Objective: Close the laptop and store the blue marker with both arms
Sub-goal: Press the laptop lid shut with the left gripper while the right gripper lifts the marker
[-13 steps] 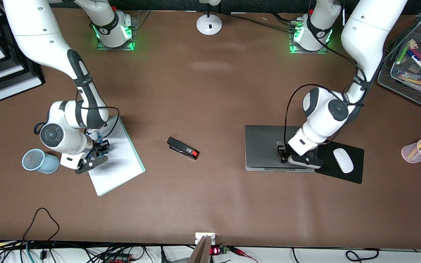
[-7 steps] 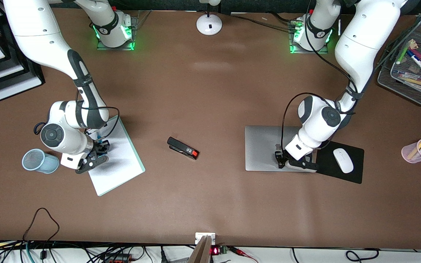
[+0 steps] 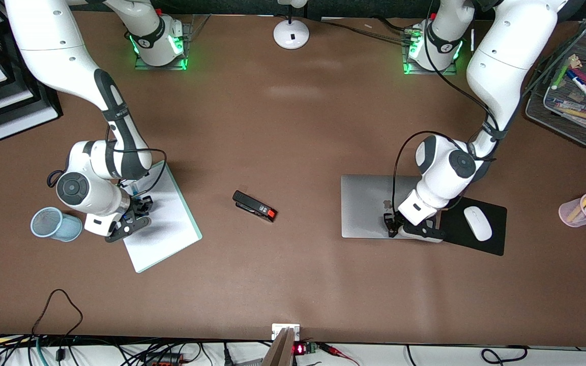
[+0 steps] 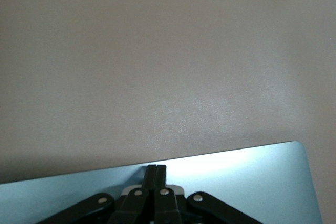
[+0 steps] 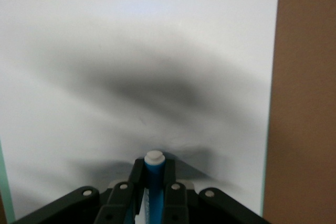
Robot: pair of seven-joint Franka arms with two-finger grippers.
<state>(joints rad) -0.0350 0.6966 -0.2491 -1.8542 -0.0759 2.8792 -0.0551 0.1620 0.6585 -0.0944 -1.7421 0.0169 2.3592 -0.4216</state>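
Brown worktop (image 3: 293, 132) has a black stapler (image 3: 254, 206) with a red tip mid-table, a white pad (image 3: 163, 223) beside a blue mesh cup (image 3: 55, 224), plus a white mouse (image 3: 477, 223) on a black mouse pad (image 3: 496, 245). Pink pen cup (image 3: 578, 212) and wire tray (image 3: 573, 124) sit at the left arm's end.

Partly hidden items on the brown bench
Right gripper (image 5: 153, 192) covers most of the blue marker (image 5: 154, 182); laptop (image 4: 252, 182) lid cut by the left wrist view's edge.
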